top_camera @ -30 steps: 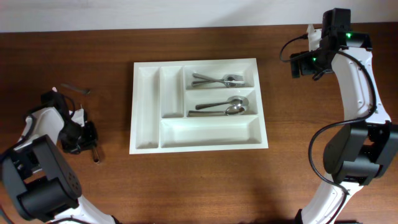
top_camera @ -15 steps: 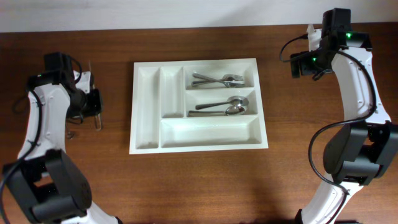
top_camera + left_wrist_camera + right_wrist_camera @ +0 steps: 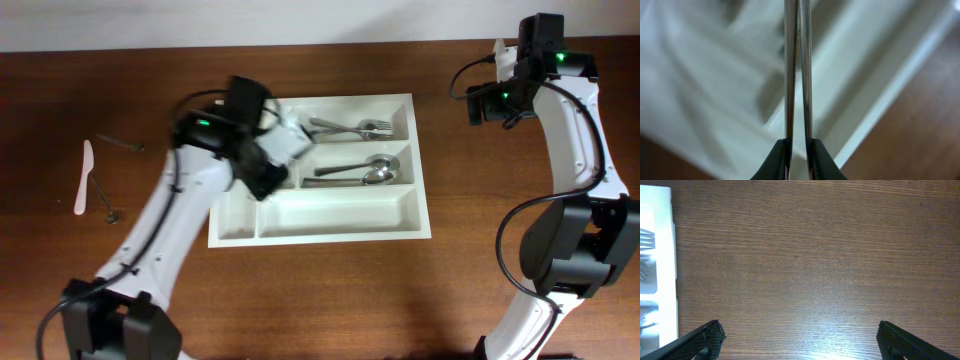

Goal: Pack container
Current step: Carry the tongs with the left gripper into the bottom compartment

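1. Now my left claw (image 3: 798, 155) pinches slim silver metal cutlery (image 3: 791, 60) above the narrow compartments of the large white plastic cutlery tray (image 3: 340, 212), mid-table.
2. My right claw (image 3: 800, 340) hangs spread over the brown wooden table (image 3: 800, 255), right of the tray.

Left arm (image 3: 185, 200) over container's (image 3: 340, 236) upright compartments
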